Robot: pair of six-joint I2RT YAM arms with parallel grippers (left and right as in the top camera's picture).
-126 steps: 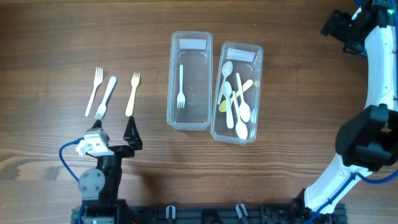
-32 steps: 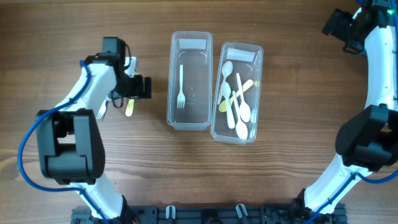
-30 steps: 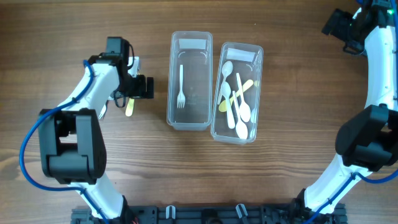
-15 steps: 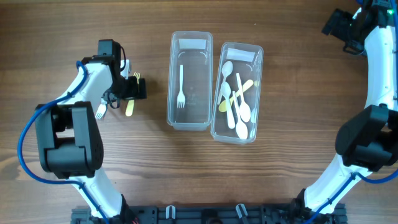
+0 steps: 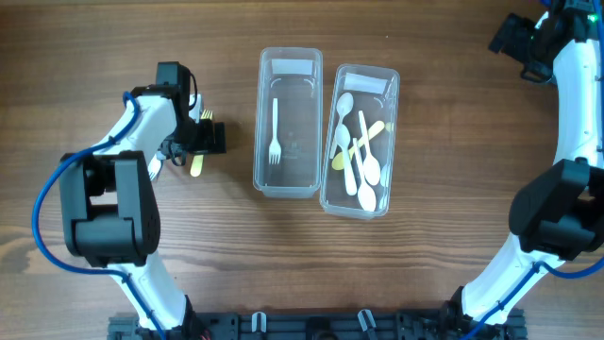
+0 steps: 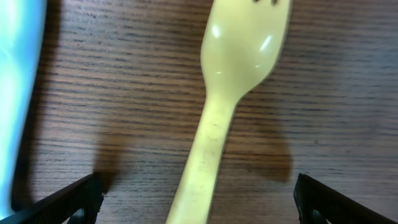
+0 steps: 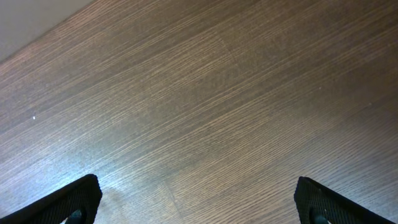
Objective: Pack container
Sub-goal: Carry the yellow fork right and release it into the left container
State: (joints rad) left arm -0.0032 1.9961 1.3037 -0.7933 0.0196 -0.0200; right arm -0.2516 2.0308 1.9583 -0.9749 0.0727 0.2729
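Observation:
A pale yellow fork (image 6: 219, 118) lies flat on the table and runs between my left gripper's (image 6: 198, 208) two open fingers. In the overhead view the left gripper (image 5: 201, 140) hangs over that fork (image 5: 196, 166), left of a clear container (image 5: 288, 179) that holds one white fork (image 5: 275, 132). A second clear container (image 5: 359, 203) to its right holds several white and yellow spoons. Two white forks lie by the left arm, mostly hidden; one tip shows (image 5: 151, 170). My right gripper (image 7: 198, 208) is open and empty over bare wood, at the far right corner (image 5: 514, 42).
The two containers stand side by side in the middle of the wooden table (image 5: 425, 264). The handle of a white fork (image 6: 15, 93) shows at the left of the left wrist view. A pale surface (image 7: 25, 18) borders the wood in the right wrist view.
My left arm has swung from the table's front up to the yellow fork and settled over it, shifting slightly left and right. The right arm has not moved.

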